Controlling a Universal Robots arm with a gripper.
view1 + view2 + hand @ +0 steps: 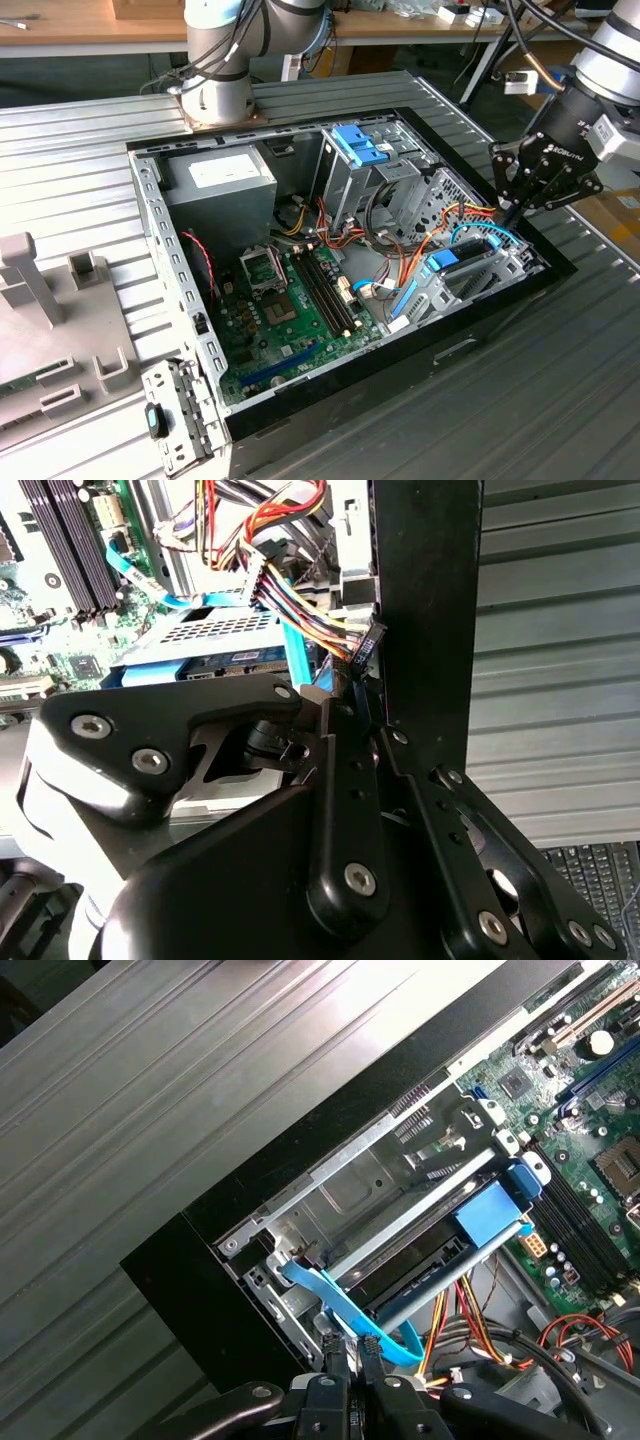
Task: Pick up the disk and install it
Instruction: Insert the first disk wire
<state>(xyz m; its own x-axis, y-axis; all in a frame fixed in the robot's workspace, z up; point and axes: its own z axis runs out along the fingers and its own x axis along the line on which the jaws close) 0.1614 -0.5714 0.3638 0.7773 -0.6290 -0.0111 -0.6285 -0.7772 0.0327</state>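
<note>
My claw (357,1345) has its two black fingers drawn close together, with barely a slit between the tips. The tips sit right at a flat light-blue cable (345,1305), touching or all but touching it, and I cannot tell whether they actually nip it. In the second wrist view the claw's tips are at the end of a bundle of red, yellow and orange wires (290,600), with the same cable just beside them, close against the black case wall (420,580). In the exterior view the claw (508,212) hangs over the corner of the open computer case (400,370) at the exterior view's right, its tips down among the cables there. The disk (430,1250) lies just beyond the tips. It is seated flat in the metal drive bay (350,1190) at that corner, under a slanting rail, with its blue frame showing at the end nearer the motherboard (290,300). In the exterior view the disk (470,265) is a dark slab edged in blue. Further into the case stand a drive cage topped by a light-blue bracket (358,148) and a grey power-supply box (220,180). The case rests on a ribbed metal table (560,400), and the arm's base (215,95) is behind it.
</note>
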